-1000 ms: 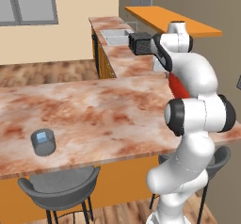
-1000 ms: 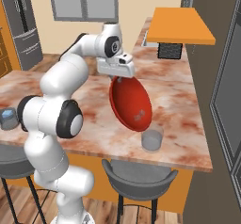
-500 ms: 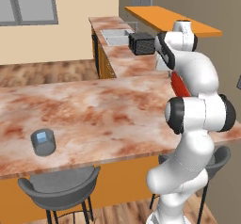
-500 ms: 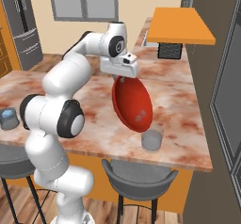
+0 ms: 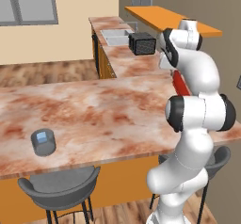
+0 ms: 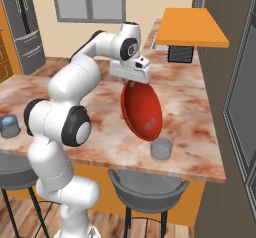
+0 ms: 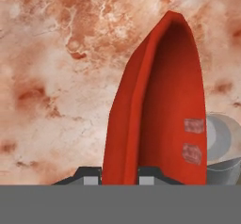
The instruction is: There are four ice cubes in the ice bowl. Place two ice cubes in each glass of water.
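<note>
my gripper point(image 7: 120, 175) clamped on the bowl point(image 6: 142, 110) rim mid-frame, hand cam catches two cubes point(image 7: 193, 125) inside lower right, left cam has the far glass point(image 5: 43, 142) lower left

A: Any text, labels or numbers legible in any view?

B: None. Checked the ice bowl point(image 6: 142, 111), both glasses point(image 6: 162, 147) point(image 5: 43, 142) and the table point(image 5: 94, 119): plain surfaces, no print, brand or sign readable.

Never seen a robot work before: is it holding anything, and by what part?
Yes: the hand grips the wide, bright red bowl by its rim, hanging it on edge.
</note>
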